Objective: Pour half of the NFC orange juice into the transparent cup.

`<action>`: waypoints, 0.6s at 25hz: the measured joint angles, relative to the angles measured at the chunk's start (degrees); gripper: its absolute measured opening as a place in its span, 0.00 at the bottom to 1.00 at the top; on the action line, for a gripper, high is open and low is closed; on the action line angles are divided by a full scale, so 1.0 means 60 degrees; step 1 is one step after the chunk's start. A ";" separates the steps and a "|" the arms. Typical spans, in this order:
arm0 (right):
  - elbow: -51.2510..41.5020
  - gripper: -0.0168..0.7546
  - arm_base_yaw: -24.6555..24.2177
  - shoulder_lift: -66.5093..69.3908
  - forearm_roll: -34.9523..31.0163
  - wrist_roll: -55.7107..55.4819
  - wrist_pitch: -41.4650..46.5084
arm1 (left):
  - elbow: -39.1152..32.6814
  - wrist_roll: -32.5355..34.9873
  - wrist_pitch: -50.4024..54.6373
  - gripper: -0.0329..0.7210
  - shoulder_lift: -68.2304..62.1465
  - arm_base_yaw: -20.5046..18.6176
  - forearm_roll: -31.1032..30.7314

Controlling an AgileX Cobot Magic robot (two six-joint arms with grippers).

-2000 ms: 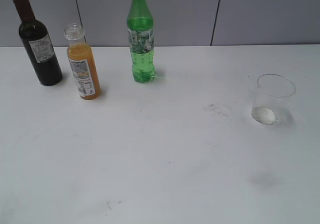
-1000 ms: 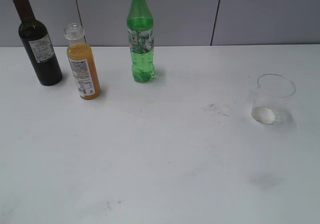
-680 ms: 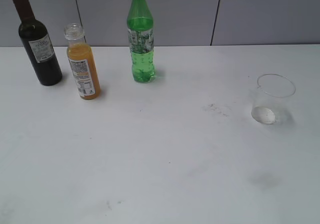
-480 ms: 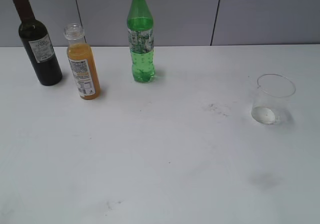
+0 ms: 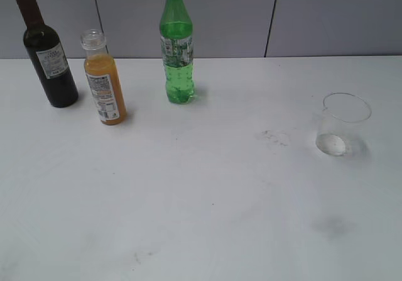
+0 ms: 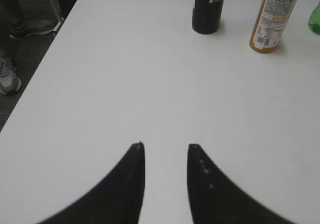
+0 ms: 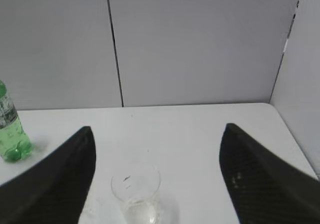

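Observation:
The NFC orange juice point(image 5: 105, 80) stands upright and uncapped at the back left of the white table, between a dark wine bottle and a green bottle. It also shows in the left wrist view point(image 6: 274, 17), far ahead and to the right of my left gripper point(image 6: 165, 146), which is open and empty above bare table. The transparent cup point(image 5: 342, 124) stands empty at the right. In the right wrist view the cup point(image 7: 136, 191) sits between the wide-open fingers of my right gripper point(image 7: 157, 129), apart from both. Neither gripper shows in the exterior view.
A dark wine bottle point(image 5: 47, 55) stands at the far left and a tall green bottle point(image 5: 176, 45) with a yellow cap at the back middle. A grey panel wall runs behind the table point(image 5: 207, 193). The table's left edge point(image 6: 45, 78) drops to the floor.

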State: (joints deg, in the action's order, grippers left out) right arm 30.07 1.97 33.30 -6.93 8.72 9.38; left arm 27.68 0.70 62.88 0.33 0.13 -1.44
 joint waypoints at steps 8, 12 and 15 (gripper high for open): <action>-0.1430 0.79 0.0050 0.1656 0.0193 -0.0043 -0.4052 | 0.0000 0.0000 0.0000 0.36 0.0000 0.0000 0.0000; -0.2385 0.79 0.0397 0.2527 0.1691 -0.1340 -0.5866 | 0.0000 0.0000 0.0000 0.36 0.0000 0.0000 0.0000; -0.2727 0.79 0.0633 0.3350 0.2710 -0.2210 -0.6673 | 0.0000 0.0000 0.0000 0.36 0.0000 0.0000 0.0000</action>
State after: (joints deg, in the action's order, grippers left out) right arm 13.71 5.76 53.39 9.34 -4.54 -30.66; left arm 27.68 0.70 62.88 0.33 0.13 -1.44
